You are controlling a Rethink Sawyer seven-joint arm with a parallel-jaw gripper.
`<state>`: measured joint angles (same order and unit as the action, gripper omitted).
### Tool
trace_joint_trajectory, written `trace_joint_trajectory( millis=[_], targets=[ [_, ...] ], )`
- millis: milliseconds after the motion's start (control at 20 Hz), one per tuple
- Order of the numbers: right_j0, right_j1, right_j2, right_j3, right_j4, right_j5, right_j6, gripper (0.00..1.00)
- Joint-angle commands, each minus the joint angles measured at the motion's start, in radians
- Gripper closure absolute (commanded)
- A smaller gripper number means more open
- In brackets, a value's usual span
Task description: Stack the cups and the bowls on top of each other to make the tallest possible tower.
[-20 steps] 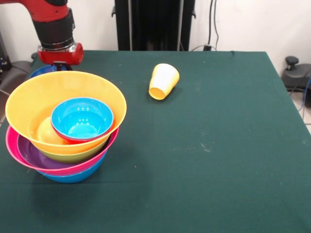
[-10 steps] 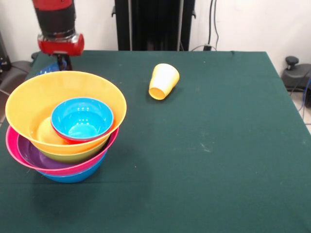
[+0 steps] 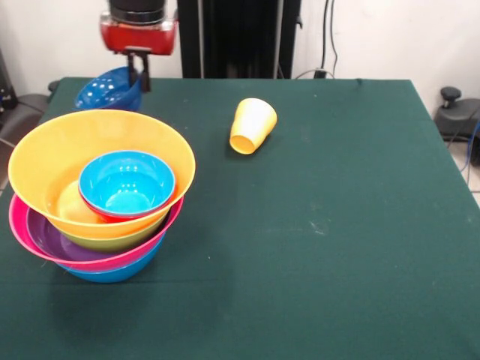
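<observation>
The tower point(image 3: 97, 195) of nested bowls stands at the table's left: blue at the bottom, then pink, purple, green and a large orange bowl point(image 3: 52, 161). A small light blue bowl point(image 3: 126, 182) sits inside the orange one, over a red rim. My gripper point(image 3: 139, 75) hangs behind the tower, shut on the right rim of a dark blue bowl point(image 3: 107, 91). That bowl is tilted and held above the cloth. A yellow-orange cup point(image 3: 253, 125) lies on its side near the table's middle, base toward the camera.
Green cloth covers the table point(image 3: 337, 240). A black stand point(image 3: 238, 37) rises behind the far edge. A dark device point(image 3: 456, 112) sits off the table's right side, and cables hang on the wall behind.
My gripper has risen and moved right from behind the orange bowl. The dark blue bowl has come with it, and more of it now shows above the tower's rim.
</observation>
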<state>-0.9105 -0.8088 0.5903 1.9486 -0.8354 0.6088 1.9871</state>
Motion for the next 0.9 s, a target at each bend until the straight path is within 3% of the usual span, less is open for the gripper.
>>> trace_joint_trajectory(
  millis=[50,250,400,650,900],
  targets=[
    [0.133,-0.018,-0.119,0.053,0.033,-0.052,0.242,1.00],
    [0.191,-0.029,-0.170,0.057,0.054,-0.077,0.277,1.00],
    [0.225,-0.080,-0.193,0.073,0.096,-0.065,0.292,1.00],
    [0.277,-0.253,-0.203,0.162,0.229,0.027,0.286,1.00],
    [0.316,-0.377,-0.206,0.186,0.390,0.131,0.228,1.00]
  ],
)
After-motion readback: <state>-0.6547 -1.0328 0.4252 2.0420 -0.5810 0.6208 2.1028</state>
